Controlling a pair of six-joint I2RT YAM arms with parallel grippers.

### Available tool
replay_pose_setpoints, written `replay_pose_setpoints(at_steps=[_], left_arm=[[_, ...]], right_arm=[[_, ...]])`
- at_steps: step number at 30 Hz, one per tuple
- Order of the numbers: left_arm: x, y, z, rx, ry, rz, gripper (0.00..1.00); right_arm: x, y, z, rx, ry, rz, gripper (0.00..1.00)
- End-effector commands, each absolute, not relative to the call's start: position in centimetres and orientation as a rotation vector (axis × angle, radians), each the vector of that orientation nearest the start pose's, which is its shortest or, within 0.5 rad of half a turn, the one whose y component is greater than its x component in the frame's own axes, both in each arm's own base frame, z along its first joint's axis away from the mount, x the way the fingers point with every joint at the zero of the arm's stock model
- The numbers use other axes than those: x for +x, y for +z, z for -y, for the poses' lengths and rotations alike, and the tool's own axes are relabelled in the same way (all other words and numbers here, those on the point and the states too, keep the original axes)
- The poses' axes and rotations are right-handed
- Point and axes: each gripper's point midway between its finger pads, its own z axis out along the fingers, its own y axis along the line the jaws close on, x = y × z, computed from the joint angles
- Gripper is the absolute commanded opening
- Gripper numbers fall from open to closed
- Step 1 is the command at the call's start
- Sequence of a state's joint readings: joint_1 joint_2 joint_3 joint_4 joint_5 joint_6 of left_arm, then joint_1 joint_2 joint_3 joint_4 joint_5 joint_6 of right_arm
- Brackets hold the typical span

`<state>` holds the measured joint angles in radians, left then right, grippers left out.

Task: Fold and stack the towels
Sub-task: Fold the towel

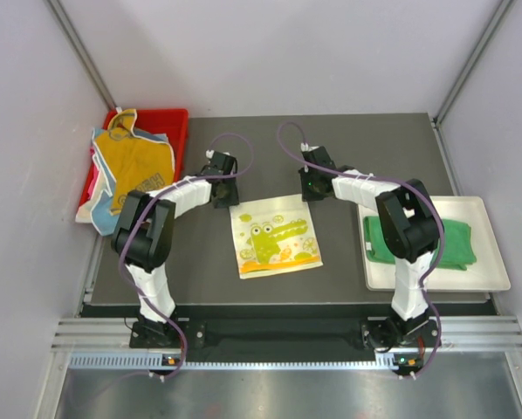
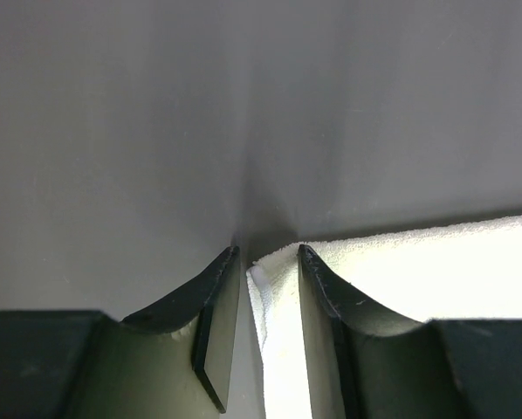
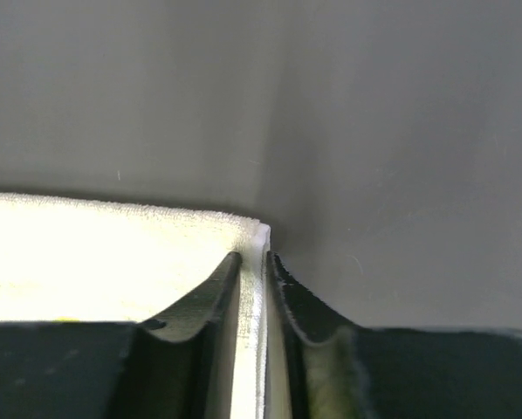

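Mid-counter lies the white towel [image 1: 274,236], flat. Your right gripper [image 3: 253,257] straddles its far-right corner; your left gripper [image 2: 265,255] straddles the far-left one (clamped or not, I cannot tell). Confirm both, then draw evenly toward the near edge.

Two arms, the left arm [image 1: 147,231] and the right arm [image 1: 409,223], stand at one desk [image 1: 348,262]. It carries one red bin [image 1: 172,120] and one white tray [image 1: 492,278]. Four towels are countable: one white patterned towel [image 1: 274,234], one green towel [image 1: 453,243], one orange-yellow towel [image 1: 139,161] and one light blue towel [image 1: 101,179].
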<state>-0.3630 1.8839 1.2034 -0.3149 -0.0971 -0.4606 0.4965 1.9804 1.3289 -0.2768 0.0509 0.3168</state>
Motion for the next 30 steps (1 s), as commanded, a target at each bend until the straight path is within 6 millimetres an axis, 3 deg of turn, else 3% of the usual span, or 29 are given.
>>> replay_pose_setpoints(at_steps=[1, 8, 15, 22, 26, 30], left_arm=[[39.7, 1.1, 15.6, -0.168, -0.175, -2.621, 0.38], [38.7, 1.5, 14.2, -0.216, -0.106, -2.628, 0.38], [37.7, 2.7, 14.2, -0.24, -0.134, -2.61, 0.35], [37.7, 2.5, 14.4, -0.228, -0.147, -2.619, 0.34], [38.2, 1.6, 14.7, -0.218, -0.151, -2.638, 0.25], [39.0, 1.3, 15.1, -0.216, -0.168, -2.637, 0.09]], right_arm=[[42.5, 3.8, -24.0, -0.207, 0.295, -2.472, 0.2], [42.8, 3.7, -24.4, -0.214, 0.323, -2.464, 0.25], [42.9, 3.5, -24.4, -0.205, 0.328, -2.464, 0.23], [42.8, 3.1, -24.5, -0.199, 0.332, -2.471, 0.22], [43.0, 3.0, -24.4, -0.192, 0.332, -2.471, 0.2], [43.0, 2.9, -24.1, -0.188, 0.336, -2.476, 0.16]])
